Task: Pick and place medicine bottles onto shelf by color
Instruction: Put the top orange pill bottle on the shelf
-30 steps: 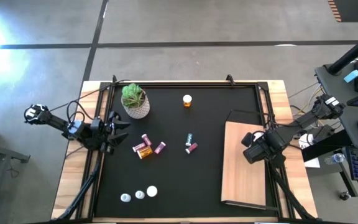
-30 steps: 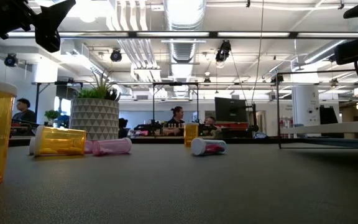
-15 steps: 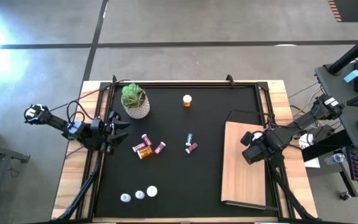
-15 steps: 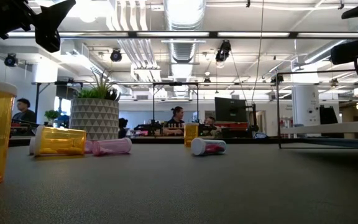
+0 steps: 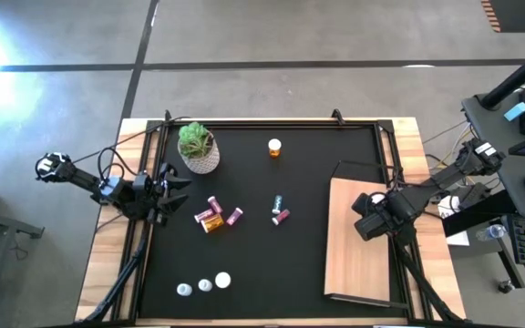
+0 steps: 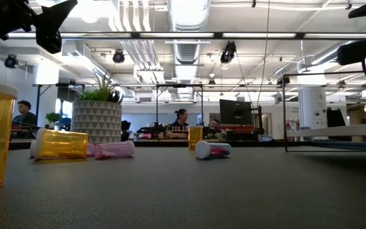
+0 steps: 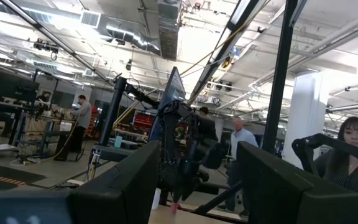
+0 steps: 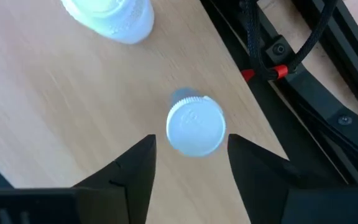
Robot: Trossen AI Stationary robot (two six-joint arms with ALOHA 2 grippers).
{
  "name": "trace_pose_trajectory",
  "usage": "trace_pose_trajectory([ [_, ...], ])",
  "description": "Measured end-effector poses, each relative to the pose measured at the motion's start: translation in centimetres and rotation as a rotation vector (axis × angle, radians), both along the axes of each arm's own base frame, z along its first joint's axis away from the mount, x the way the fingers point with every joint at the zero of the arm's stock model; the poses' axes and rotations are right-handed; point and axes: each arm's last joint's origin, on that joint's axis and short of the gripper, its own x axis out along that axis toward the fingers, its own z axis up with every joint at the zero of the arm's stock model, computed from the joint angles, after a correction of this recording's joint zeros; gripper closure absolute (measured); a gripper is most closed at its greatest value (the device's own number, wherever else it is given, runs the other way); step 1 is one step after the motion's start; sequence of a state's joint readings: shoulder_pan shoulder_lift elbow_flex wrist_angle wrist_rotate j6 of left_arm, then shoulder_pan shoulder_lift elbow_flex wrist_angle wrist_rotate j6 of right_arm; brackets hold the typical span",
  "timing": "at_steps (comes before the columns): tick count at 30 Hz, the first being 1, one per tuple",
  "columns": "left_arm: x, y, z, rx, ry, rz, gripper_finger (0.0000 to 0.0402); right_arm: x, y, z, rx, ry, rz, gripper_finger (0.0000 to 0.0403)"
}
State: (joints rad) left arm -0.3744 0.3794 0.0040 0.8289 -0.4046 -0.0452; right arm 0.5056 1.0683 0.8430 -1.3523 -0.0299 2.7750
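Observation:
The pale wooden shelf (image 5: 358, 260) lies at the right of the black mat (image 5: 308, 164). My right gripper (image 5: 365, 219) is open above it. In the right wrist view its fingers (image 8: 191, 171) stand apart on either side of an upright white bottle (image 8: 196, 128), not touching it. A second white bottle (image 8: 114, 15) stands on the shelf beyond it. Pink and amber bottles (image 5: 215, 215) lie mid-mat, a teal one (image 5: 278, 202) and a pink one (image 5: 282, 217) beside them. Two white bottles (image 5: 204, 285) and a white-lidded amber one stand at the near left. My left gripper (image 5: 173, 187) waits open at the mat's left edge.
A potted green plant (image 5: 198, 148) stands at the far left of the mat, and an amber bottle (image 5: 274, 147) stands upright at the far middle. The right arm's dark frame rails (image 8: 303, 74) run along the shelf's right side. People show in the room beyond the table.
My right gripper has edged a little toward the table's left above the shelf. The bottles have not moved.

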Motion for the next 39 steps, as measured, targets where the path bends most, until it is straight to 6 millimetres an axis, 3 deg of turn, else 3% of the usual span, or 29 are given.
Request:
trace_pose_trajectory([
  [13,0.0,0.0,0.0,0.000,0.000,0.000,0.0202,1.7,0.9,4.2,0.009,-0.019,0.001,0.0202],
  [20,0.0,0.0,0.0,0.000,0.000,0.000,0.0202,5.8,3.0,7.0,-0.051,-0.017,0.092,0.0202],
  [31,0.0,0.0,0.0,0.000,0.000,0.000,0.0202,12.3,6.2,7.2,-0.122,-0.047,0.284,0.0202],
  [39,0.0,0.0,0.0,0.000,0.000,0.000,0.0202,15.3,7.7,8.2,-0.152,-0.112,0.433,0.0202],
])
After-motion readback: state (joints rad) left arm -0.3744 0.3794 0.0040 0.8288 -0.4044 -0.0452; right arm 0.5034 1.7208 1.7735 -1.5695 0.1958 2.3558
